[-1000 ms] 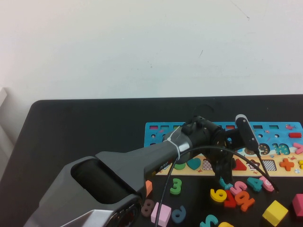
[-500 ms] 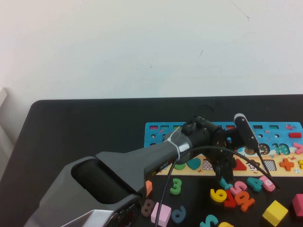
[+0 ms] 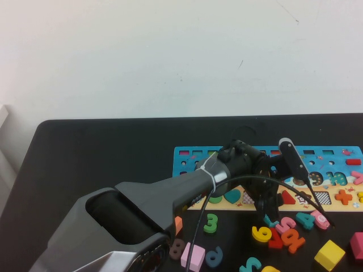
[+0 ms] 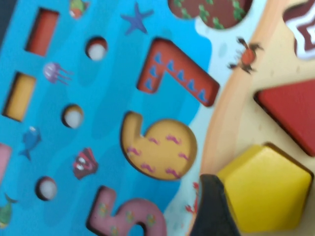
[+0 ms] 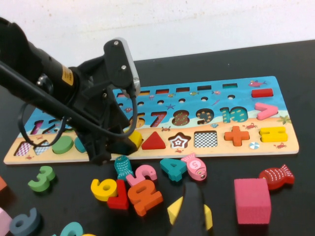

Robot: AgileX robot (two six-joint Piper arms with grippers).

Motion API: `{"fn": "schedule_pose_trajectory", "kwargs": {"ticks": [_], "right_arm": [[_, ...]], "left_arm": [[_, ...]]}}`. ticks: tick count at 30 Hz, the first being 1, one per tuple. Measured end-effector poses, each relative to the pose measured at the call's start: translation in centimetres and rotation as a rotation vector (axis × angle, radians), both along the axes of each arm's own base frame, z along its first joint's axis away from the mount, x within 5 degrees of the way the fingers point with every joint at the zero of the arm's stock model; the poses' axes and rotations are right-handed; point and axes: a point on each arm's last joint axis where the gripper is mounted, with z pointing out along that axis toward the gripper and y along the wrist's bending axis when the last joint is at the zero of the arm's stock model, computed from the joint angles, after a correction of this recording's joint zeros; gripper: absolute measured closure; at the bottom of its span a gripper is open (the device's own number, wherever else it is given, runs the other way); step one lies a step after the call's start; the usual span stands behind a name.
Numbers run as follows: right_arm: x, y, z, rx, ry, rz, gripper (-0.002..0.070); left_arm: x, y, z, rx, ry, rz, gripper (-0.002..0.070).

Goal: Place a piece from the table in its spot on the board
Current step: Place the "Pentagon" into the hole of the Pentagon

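Left gripper [image 5: 115, 140] hides part of the piece [image 4: 266, 189].

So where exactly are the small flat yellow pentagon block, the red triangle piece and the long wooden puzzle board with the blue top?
Yellow pentagon block [image 4: 266, 189], left wrist view: middle of its top face.
Red triangle piece [image 5: 153, 141], right wrist view: its centre.
Wooden puzzle board [image 5: 275, 88], right wrist view: bare blue corner.

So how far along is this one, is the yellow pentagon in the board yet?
Nearly done. The yellow pentagon sits in the board's sandy shape row beside the red triangle. The left gripper is right over it, one finger at its edge. Left: opening wider. The right gripper hovers short of the loose pieces.
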Motion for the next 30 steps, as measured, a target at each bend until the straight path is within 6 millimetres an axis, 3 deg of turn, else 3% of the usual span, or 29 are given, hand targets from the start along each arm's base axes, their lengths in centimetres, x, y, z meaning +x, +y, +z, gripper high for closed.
{"fn": "schedule_pose_trajectory", "kwargs": {"ticks": [16,26,30], "right_arm": [[0.00,0.00,0.00,0.000,0.000,0.000,0.0083],[0.00,0.00,0.00,0.000,0.000,0.000,0.0084],[0.00,0.00,0.00,0.000,0.000,0.000,0.0083]], "left_arm": [[-0.20,0.17,0.14,0.032,0.008,-0.030,0.0279],[-0.41,0.22,0.03,0.039,0.035,-0.031,0.0438],[-0.45,0.26,0.00,0.044,0.040,-0.032,0.0468]]}}
